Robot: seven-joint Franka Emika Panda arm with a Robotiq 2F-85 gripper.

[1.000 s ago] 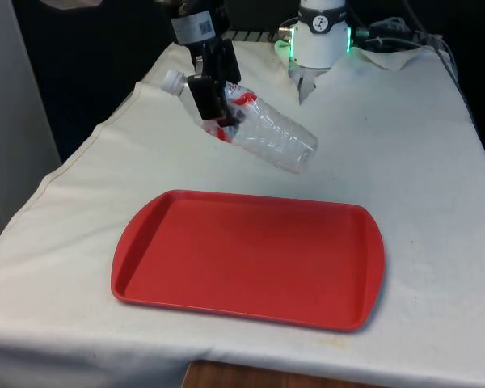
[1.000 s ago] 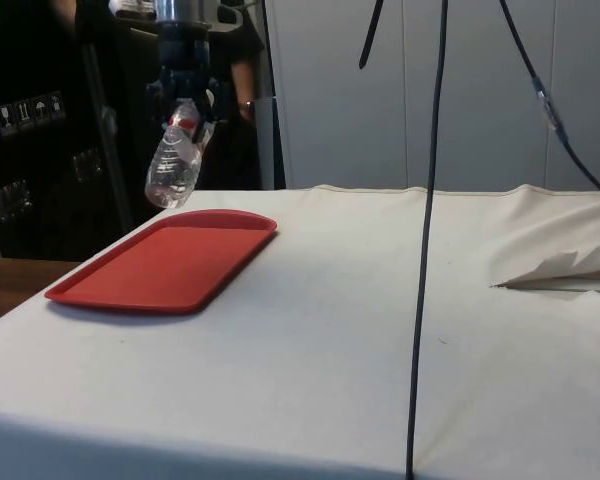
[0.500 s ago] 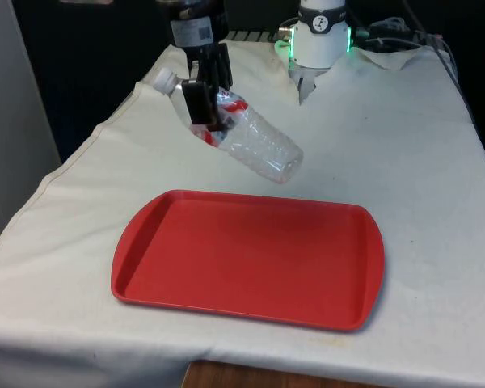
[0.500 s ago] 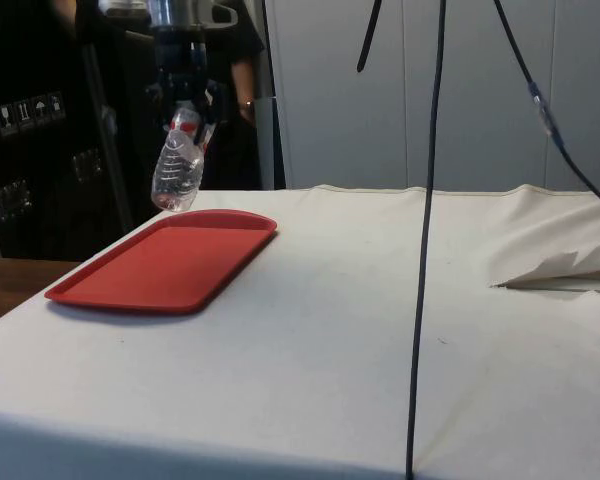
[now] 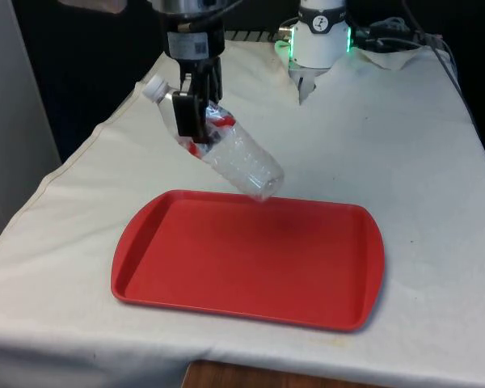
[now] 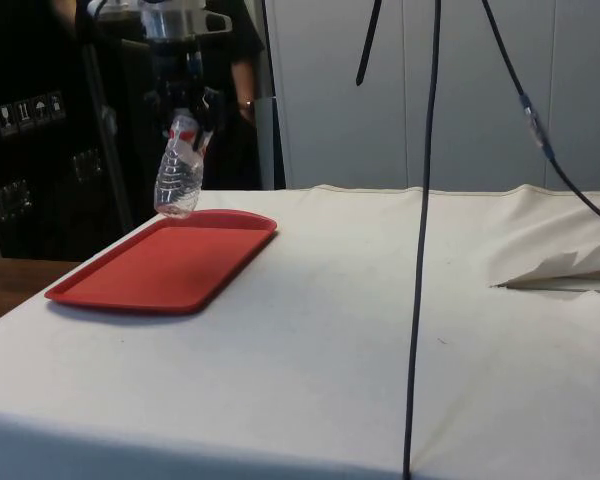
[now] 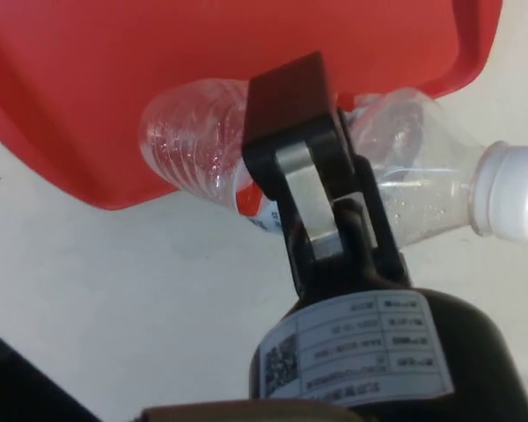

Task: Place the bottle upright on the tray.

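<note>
Presently, my gripper (image 5: 192, 113) is clamped on the bottle (image 5: 226, 149), fingers pressed against its upper body, around the red label just below the neck. In the wrist view my gripper (image 7: 310, 145) shows one black finger (image 7: 292, 119) lying across the clear plastic, and the bottle (image 7: 194, 141) runs crosswise behind it.

Bottle: clear plastic, white cap, red label. It is held in the air, touching neither the table nor the tray. It is tilted, not upright: in the front view the cap (image 5: 153, 87) is the high end, toward the front view's left, and the base is the low end, toward the front view's right. In the side view the bottle (image 6: 178, 172) hangs steeply, cap up and base down, below my gripper (image 6: 185, 110).

Tray (image 5: 307, 275): red, rectangular with rounded corners, lying flat on the table's near half. Nothing rests on it. The base of the bottle hangs over the tray's far edge; a faint shadow falls on the tray floor beneath it. In the side view the base sits just above the far rim of the tray (image 6: 150, 275). The wrist view shows the tray (image 7: 97, 79) behind the lower part of the bottle, while the cap (image 7: 510, 193) end lies over the cloth.

Table (image 5: 420, 162): covered with a white cloth, lightly creased.

Side view: a person (image 6: 242, 80) in dark clothing stands behind the table, close behind my arm.
</note>
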